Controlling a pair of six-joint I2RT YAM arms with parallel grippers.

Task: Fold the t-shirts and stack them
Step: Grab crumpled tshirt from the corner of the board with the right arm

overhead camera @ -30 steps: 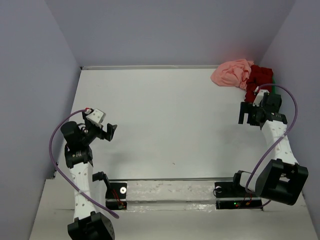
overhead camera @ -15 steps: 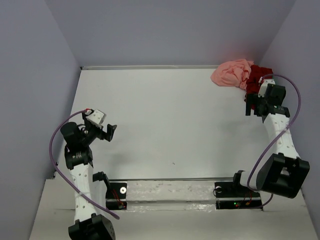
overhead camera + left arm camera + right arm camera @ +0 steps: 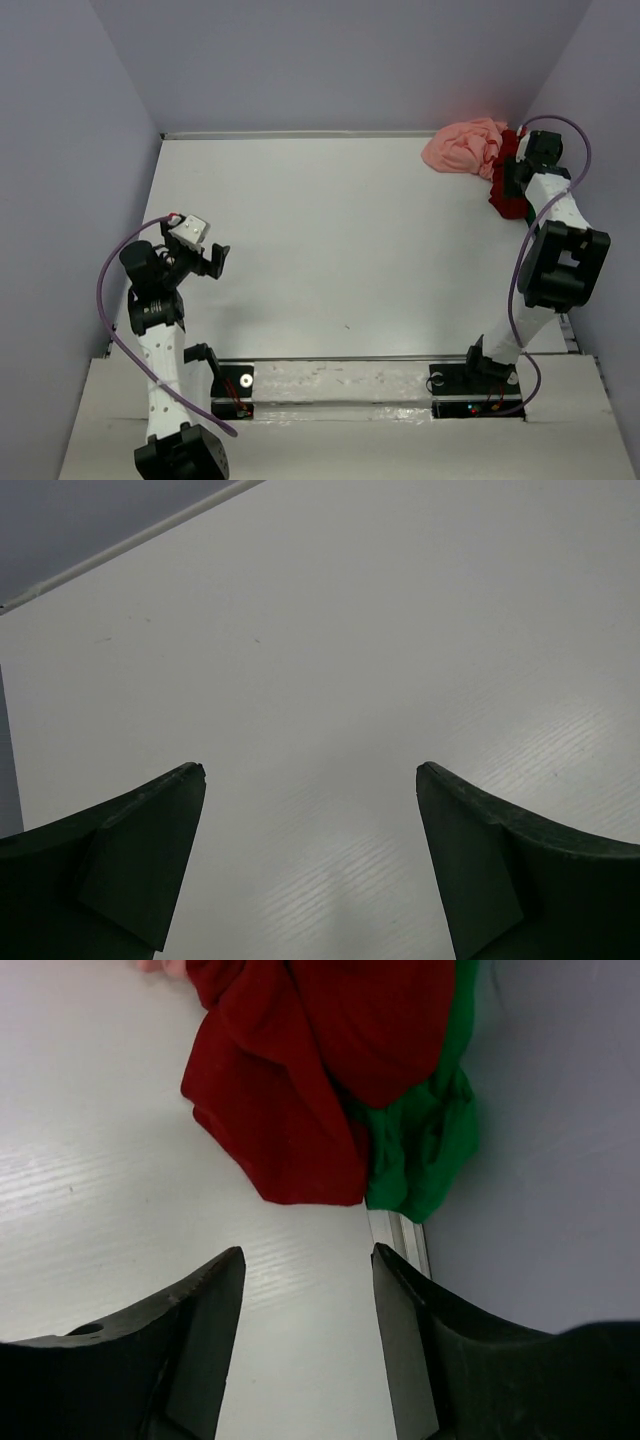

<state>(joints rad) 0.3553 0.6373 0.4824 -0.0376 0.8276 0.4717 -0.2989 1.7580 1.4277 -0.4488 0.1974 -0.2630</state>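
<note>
All 3 t-shirts sit crumpled, none folded, in one heap w/ the dark red t-shirt (image 3: 290, 1110) as ref pt. It lies bunched on the white counter (image 3: 330, 230), close to the side wall (image 3: 560, 1160). The salmon pink t-shirt (image 3: 463, 147) is just left of the dark red one in the top view, touching it, also wadded up. The bright green t-shirt (image 3: 425, 1150) is on the dark red one's other side, pressed betw. it and the wall, partly tucked under the red cloth. The right claw (image 3: 307, 1255) is just short of the dark red shirt's near edge, not touching it, fingers spread, only counter showing betw. them. The left claw (image 3: 310, 770) is well apart from the dark red shirt, across the counter toward the near left, also spread wide w/ just bare counter in the gap.
</note>
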